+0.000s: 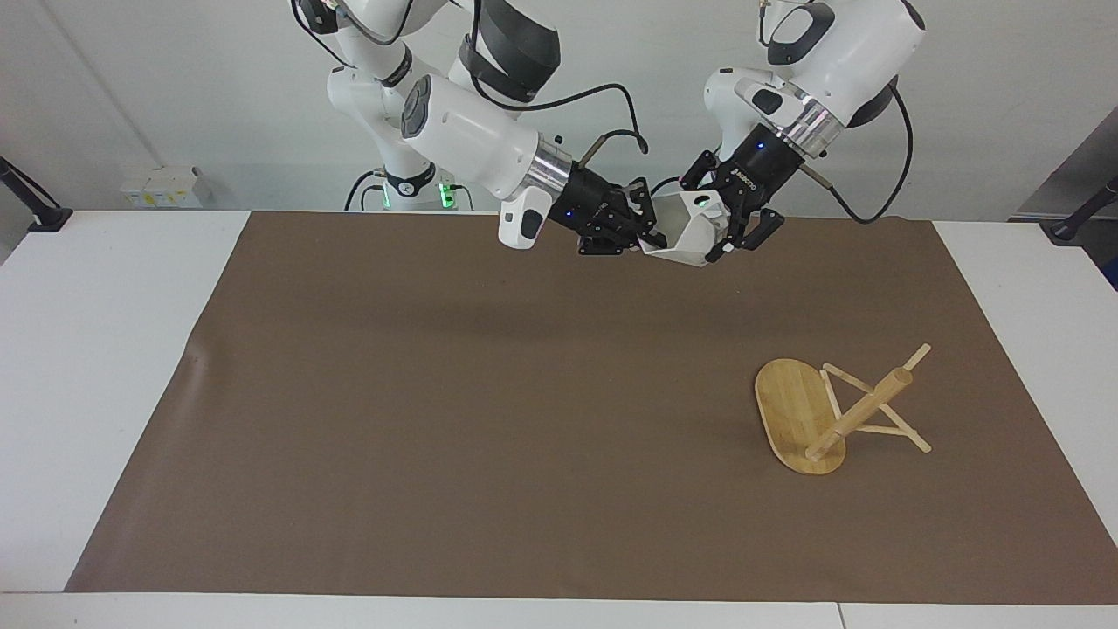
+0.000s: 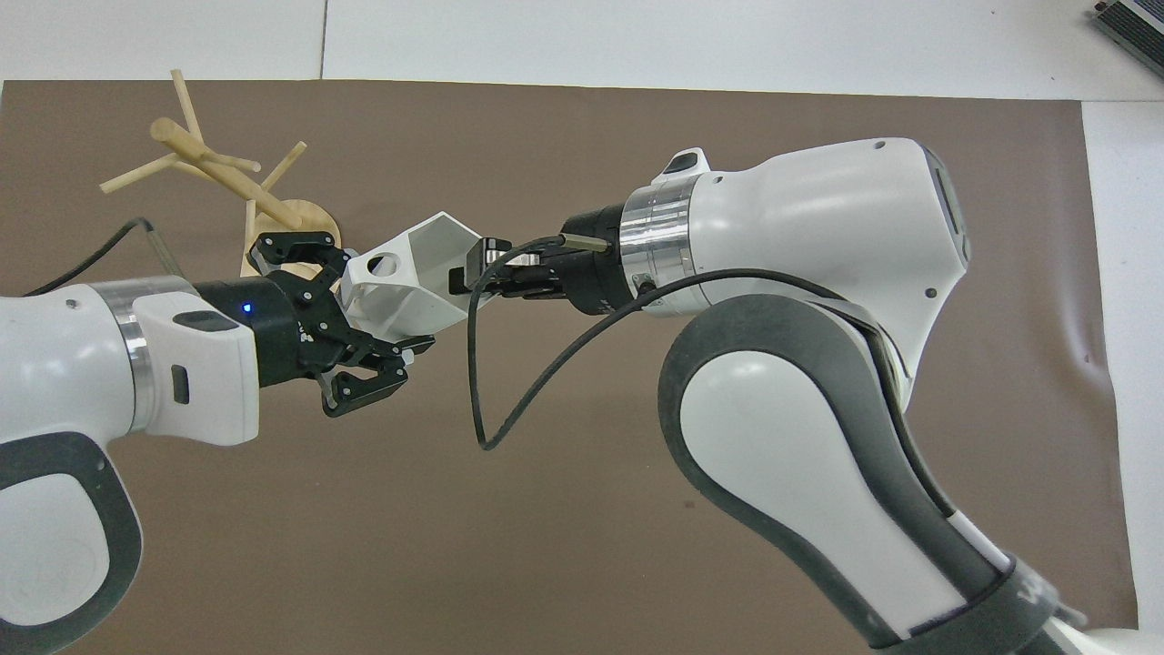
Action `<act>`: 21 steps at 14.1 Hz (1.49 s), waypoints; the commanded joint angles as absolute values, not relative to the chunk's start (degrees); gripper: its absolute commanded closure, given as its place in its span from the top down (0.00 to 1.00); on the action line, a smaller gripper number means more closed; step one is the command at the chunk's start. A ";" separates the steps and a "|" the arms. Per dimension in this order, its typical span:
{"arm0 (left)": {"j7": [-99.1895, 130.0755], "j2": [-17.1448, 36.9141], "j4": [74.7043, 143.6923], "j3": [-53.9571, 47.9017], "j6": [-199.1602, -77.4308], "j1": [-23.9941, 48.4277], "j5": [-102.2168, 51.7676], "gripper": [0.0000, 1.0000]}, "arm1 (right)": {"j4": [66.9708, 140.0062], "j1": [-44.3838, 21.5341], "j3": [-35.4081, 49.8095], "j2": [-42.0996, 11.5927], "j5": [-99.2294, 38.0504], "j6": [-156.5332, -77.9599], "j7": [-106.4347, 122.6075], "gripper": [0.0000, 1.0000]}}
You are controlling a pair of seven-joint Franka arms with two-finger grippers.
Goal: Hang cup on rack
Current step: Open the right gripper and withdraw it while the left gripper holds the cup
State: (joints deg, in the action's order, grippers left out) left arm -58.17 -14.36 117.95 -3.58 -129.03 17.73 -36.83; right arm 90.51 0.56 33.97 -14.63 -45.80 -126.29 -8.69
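Observation:
The white faceted cup (image 1: 690, 234) (image 2: 414, 282) hangs in the air between both grippers, over the mat's edge nearest the robots. My right gripper (image 1: 651, 231) (image 2: 473, 273) is starting to open at the cup's rim, one finger inside the mouth. My left gripper (image 1: 725, 231) (image 2: 377, 305) is closing around the cup's handle end and body. The handle's round hole faces up in the overhead view. The bamboo rack (image 1: 799, 415) (image 2: 205, 168) lies tipped on its side on the mat toward the left arm's end, its oval base on edge and its post and pegs slanting.
A brown mat (image 1: 437, 419) covers most of the white table (image 1: 105, 349). A black cable (image 2: 491, 400) loops below the right wrist.

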 commanded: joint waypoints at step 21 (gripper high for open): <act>-41.26 -15.47 122.87 -3.51 -140.35 17.93 -22.88 0.00 | 89.39 1.14 21.37 -12.13 -15.51 -115.17 -11.34 1.00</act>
State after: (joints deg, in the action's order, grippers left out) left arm -47.29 -14.33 120.32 -3.44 -136.25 17.66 -27.43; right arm 89.66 0.87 23.44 -13.42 -21.51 -119.49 -10.00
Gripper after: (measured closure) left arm 0.220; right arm 0.000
